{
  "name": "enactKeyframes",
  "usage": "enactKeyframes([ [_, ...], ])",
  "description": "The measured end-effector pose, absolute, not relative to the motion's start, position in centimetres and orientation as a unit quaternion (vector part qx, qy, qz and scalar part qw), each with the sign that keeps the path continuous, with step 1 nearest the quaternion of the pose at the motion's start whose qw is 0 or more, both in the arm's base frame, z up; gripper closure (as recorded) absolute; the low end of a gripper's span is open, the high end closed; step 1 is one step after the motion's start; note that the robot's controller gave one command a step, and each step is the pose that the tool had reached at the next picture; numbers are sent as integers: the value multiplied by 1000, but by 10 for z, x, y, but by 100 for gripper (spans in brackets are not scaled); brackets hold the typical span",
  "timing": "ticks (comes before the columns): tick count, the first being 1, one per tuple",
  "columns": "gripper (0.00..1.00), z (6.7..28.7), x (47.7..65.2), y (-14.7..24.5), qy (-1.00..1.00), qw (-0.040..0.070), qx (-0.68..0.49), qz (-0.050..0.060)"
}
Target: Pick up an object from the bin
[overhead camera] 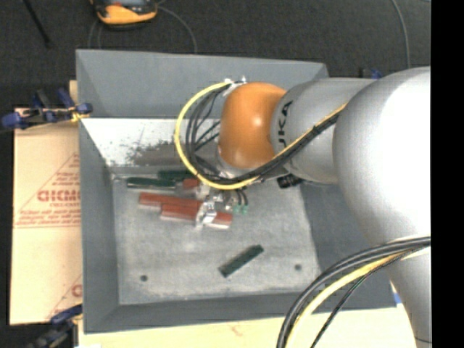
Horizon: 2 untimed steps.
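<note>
My gripper reaches down under the orange wrist cover near the middle of the bin, its metal tip right at the right end of a reddish-brown flat block. A thinner red-brown piece lies just to the upper left of that block. Behind them, a dark green tool-like thing with a red patch lies along the back of the floor, partly hidden by the cables. A dark green flat bar rests alone, tilted, towards the front of the bin.
The arm and its orange cover with yellow and black cables hang over the bin's back right part. Dark specks dot the slanted back wall on the left.
</note>
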State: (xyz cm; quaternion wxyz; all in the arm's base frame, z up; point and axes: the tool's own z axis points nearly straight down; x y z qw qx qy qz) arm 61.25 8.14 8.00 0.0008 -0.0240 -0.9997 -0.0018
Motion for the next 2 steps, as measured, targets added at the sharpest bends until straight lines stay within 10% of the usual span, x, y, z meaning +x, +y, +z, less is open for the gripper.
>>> enactKeyframes([
  [2,100,137,610,84,-1000,-2,-23,0],
])
